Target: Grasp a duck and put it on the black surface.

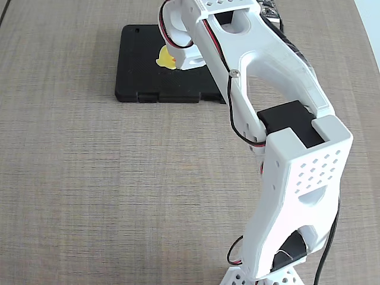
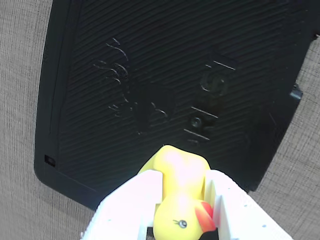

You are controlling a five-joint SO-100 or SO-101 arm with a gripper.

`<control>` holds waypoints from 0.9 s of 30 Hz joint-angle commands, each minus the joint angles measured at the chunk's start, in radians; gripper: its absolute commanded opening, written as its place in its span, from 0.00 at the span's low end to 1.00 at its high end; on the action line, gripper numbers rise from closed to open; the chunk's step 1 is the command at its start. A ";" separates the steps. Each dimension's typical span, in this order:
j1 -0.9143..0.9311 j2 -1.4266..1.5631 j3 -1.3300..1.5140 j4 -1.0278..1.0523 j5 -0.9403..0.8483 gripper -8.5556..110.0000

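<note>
The tiny yellow duck (image 2: 179,192) with an orange-red beak sits between my white fingers (image 2: 137,197) in the wrist view, pressed on both sides. My gripper (image 2: 182,187) is shut on it, directly over the black surface (image 2: 150,65); I cannot tell whether the duck touches the case. In the fixed view only a bit of the duck (image 1: 165,58) shows beside the gripper (image 1: 181,58), above the middle of the black case (image 1: 139,65) at the far side of the table. The arm hides the case's right part.
The white arm (image 1: 285,136) stretches from its base (image 1: 261,276) at the bottom right up to the case. A dark object (image 1: 270,10) peeks out behind the arm at the top. The table is a grey woven surface (image 1: 89,178).
</note>
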 commanded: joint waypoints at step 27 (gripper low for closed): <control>0.117 0.166 -0.011 -0.104 0.006 0.32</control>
